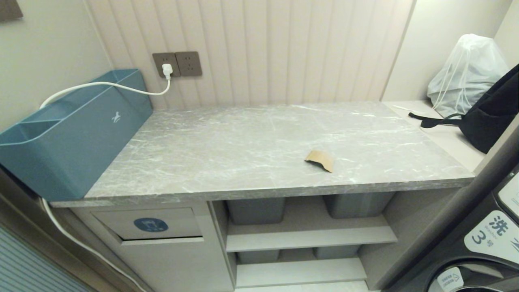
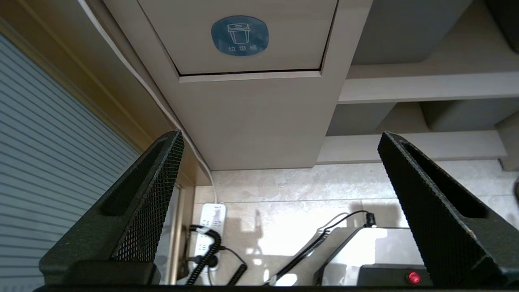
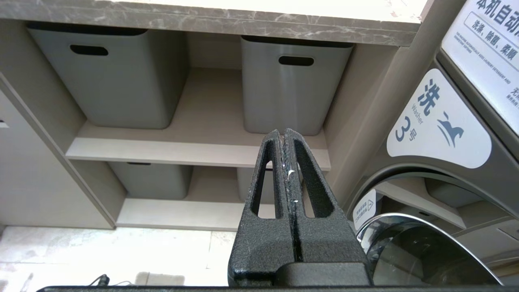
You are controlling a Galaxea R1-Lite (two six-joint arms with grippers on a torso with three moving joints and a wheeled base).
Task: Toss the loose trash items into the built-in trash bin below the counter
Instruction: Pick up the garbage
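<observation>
Left wrist view — left gripper [image 2: 279, 142] wide open, empty, below built-in trash bin [image 2: 243, 44] flap.

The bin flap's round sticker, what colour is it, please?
Blue sticker with a white bin icon, clearest in the left wrist view.

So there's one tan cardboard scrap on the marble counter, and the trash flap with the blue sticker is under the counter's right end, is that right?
Not quite. The tan cardboard scrap does lie alone on the marble counter, but the trash flap with its blue sticker sits under the counter's left end, not the right. The head view shows it; grey tubs fill the shelves to its right.
</observation>
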